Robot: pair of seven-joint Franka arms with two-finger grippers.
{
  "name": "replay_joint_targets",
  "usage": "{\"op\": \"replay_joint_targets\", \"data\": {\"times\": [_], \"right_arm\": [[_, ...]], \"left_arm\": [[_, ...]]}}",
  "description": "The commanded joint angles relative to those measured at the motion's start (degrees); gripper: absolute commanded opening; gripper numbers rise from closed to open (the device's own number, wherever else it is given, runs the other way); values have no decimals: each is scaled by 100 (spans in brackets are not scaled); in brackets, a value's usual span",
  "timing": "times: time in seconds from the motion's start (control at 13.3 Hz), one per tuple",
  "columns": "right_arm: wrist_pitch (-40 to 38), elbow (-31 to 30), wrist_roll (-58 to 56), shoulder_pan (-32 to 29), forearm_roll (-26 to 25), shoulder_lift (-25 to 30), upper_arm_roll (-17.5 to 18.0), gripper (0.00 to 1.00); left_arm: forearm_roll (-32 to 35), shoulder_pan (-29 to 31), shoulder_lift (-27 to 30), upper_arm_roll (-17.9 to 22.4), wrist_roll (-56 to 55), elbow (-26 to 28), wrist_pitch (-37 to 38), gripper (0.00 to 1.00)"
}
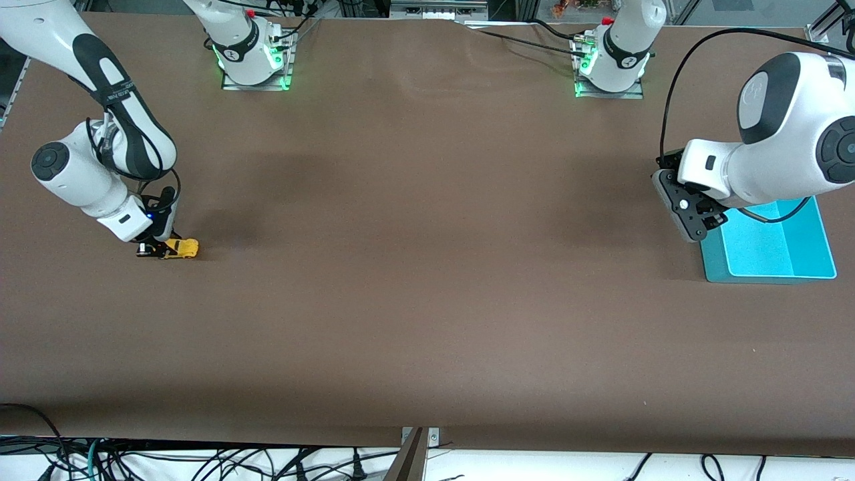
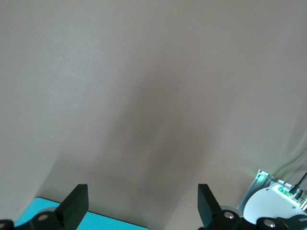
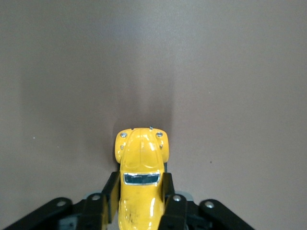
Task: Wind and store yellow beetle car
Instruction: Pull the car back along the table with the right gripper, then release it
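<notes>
A: What did the high front camera show?

B: A wide brown counter [image 1: 427, 267]. At the right arm's end the right gripper [image 1: 155, 248] was down at the surface, its jaws set against the sides of the tiny bright yellow beetle car with the rounded body [image 1: 180, 248]. The car sat on the counter with its nose sticking out past the jaws toward the middle of the counter.

A: And the other arm?

B: It waited. The left gripper [image 1: 688, 220] hung over the edge of a shallow turquoise plastic bin [image 1: 768, 257] at the left arm's end of the counter, well apart from the car.

A: What about the left wrist camera?

B: Two dark fingertips [image 2: 76, 203] stood far apart, so the jaws were wide and held nothing. Bare brown counter filled the view, with a corner of the turquoise bin [image 2: 43, 206] at the edge of the picture and a white robot base with a green light [image 2: 276, 199] in one corner.

A: And the right wrist camera?

B: The yellow beetle car [image 3: 141, 177] lay between the right gripper's black fingers [image 3: 168, 196], hood and dark windscreen pointing away from the wrist. The jaws were narrow, touching the body on both sides behind the windscreen. The front half of the car was outside the grip.
</notes>
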State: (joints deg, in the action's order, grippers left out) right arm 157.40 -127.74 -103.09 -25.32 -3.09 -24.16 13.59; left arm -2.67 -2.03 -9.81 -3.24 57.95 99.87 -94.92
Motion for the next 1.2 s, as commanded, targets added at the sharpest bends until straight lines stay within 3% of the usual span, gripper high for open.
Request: {"op": "replay_joint_targets", "data": {"times": [0.0,0.23,0.75,1.05,1.13], "right_arm": [[-287,529,-97,-95,-51,-687,258,57],[-735,872,78,-87,-51,-652,503,70],[-3133,2172,764,-34,-148,-160,997,81],[-3681,2324,1088,-16,-166,147,997,83],[-3777,2324,1255,-8,-166,322,997,97]], "left_arm": [[118,54,14,-36,593,15,-193,100],[118,124,14,-36,674,32,-308,100],[276,194,32,-36,1332,637,-755,100],[276,186,49,-53,1351,858,-906,100],[276,186,49,-53,1368,902,-932,100]]}}
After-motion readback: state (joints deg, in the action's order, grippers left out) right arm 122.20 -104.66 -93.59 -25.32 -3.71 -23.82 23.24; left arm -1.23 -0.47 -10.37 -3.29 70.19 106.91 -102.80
